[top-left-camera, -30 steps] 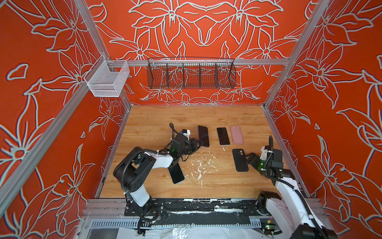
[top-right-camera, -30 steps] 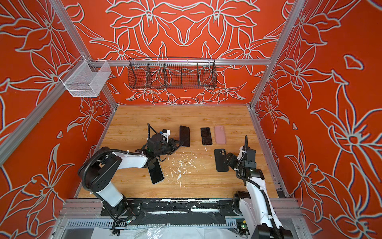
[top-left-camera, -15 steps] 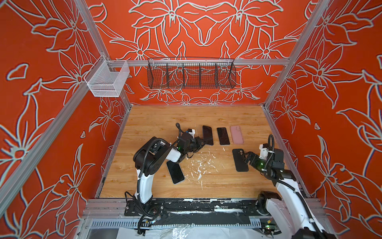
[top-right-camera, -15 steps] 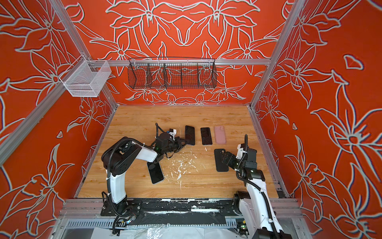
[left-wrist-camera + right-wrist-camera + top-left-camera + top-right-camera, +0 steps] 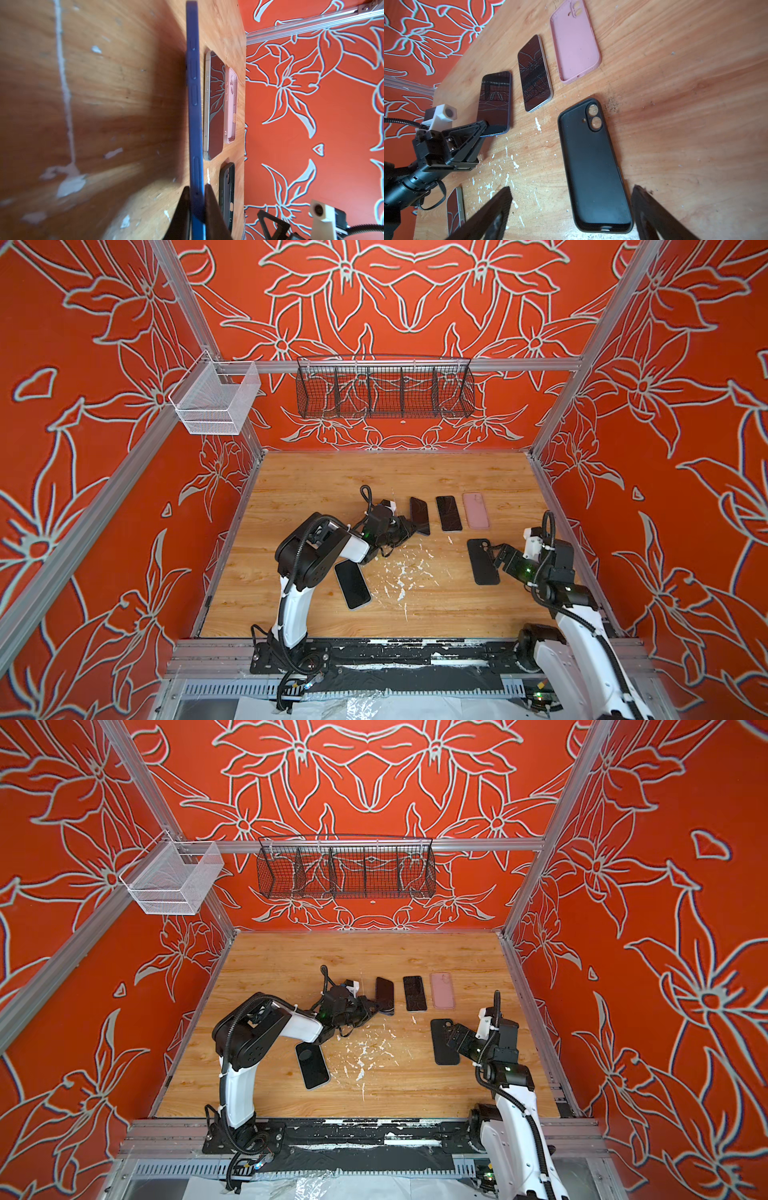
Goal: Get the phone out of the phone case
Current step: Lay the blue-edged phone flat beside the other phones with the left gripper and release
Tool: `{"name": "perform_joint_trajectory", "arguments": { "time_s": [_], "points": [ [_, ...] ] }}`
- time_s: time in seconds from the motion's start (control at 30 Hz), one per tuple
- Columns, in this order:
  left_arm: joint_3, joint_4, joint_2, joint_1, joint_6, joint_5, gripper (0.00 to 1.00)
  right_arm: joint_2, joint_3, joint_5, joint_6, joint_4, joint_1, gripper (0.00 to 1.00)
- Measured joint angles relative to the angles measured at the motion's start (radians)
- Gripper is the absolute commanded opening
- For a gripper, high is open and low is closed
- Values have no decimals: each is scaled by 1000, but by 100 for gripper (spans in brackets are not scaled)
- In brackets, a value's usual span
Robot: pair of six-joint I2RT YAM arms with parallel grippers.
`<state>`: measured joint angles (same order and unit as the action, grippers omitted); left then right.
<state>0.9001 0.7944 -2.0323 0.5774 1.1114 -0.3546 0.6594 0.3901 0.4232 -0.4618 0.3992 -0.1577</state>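
- My left gripper (image 5: 197,188) is clenched on the near end of the blue-edged phone (image 5: 194,93) (leftmost of the far row).
- My right gripper (image 5: 571,188) is spread wide, grasping nothing.
- The empty black case (image 5: 591,162) lies flat on the table (image 5: 675,104), showing between the right gripper's fingers.

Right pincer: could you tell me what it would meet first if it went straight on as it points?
Probably the black case, lying just ahead of the open right pincer, between its jaws; the gap is unclear.
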Motion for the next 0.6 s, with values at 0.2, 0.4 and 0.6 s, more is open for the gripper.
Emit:
{"name": "perform_joint_trajectory", "arguments": {
  "time_s": [0.2, 0.4, 0.6],
  "points": [
    [6, -26, 0, 12, -19, 36, 22, -27, -8, 0, 0, 1, 0, 92],
    [7, -62, 0, 19, -34, 69, 28, -30, -17, 0, 0, 1, 0, 92],
    [7, -92, 0, 32, -58, 105, 38, -56, -35, 6, -27, -3, 0, 94]
  ]
}}
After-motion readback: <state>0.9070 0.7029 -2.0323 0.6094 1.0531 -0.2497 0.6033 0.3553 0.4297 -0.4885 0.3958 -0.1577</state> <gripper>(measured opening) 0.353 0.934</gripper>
